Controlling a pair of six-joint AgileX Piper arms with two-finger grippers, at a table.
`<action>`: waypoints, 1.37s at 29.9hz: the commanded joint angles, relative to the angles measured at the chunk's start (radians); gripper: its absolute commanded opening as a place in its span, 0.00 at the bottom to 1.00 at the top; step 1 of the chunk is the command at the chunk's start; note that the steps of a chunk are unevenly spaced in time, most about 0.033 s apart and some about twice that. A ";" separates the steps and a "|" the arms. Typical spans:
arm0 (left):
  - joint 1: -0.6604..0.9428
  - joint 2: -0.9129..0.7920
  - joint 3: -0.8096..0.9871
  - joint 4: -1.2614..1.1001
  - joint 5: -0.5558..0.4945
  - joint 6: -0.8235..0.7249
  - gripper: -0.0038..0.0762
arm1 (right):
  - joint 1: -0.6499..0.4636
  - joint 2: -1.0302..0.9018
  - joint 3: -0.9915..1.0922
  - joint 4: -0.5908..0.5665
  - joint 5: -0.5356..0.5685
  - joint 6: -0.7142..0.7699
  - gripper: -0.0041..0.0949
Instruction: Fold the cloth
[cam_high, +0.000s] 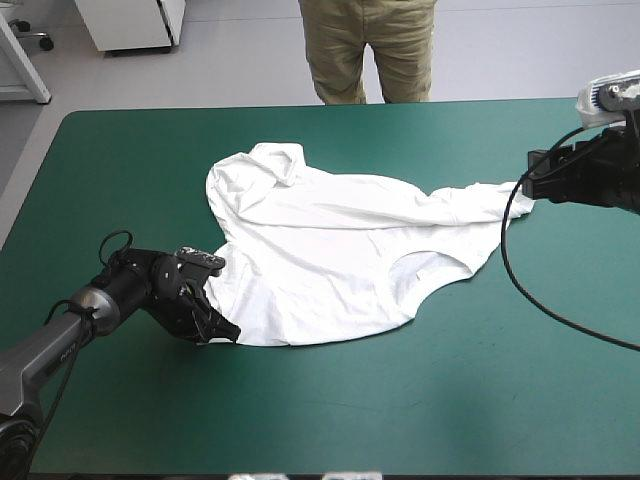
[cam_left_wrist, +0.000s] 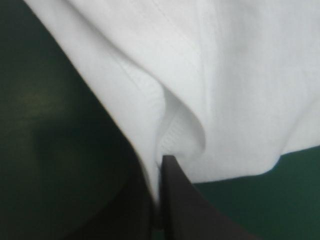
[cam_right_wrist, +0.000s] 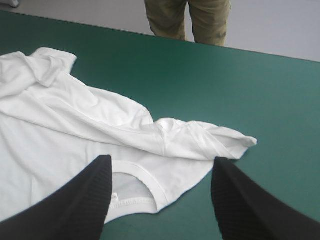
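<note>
The left gripper (cam_left_wrist: 159, 180) is pinching the near edge of the white T-shirt (cam_high: 330, 250), its jaws all but closed on it, the cloth lying spread and rumpled ahead of it on the teal-green cover (cam_high: 420, 420), while the right gripper (cam_right_wrist: 161, 165) is hanging at the shirt's opposite end, jaws wide apart and holding nothing.

Left gripper (cam_high: 218, 332) clamps the T-shirt (cam_high: 330, 240); right gripper (cam_right_wrist: 161, 160) spread apart.
</note>
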 joint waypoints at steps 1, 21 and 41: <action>-0.011 0.014 0.019 -0.083 -0.045 -0.006 0.04 | -0.008 0.020 -0.023 -0.076 -0.035 0.049 0.59; -0.011 -0.077 0.016 -0.088 -0.056 0.002 0.04 | 0.038 0.479 -0.023 -0.176 0.041 0.146 0.59; -0.011 -0.077 0.016 -0.085 -0.060 0.026 0.04 | 0.093 0.653 0.261 -0.075 -0.221 0.167 0.59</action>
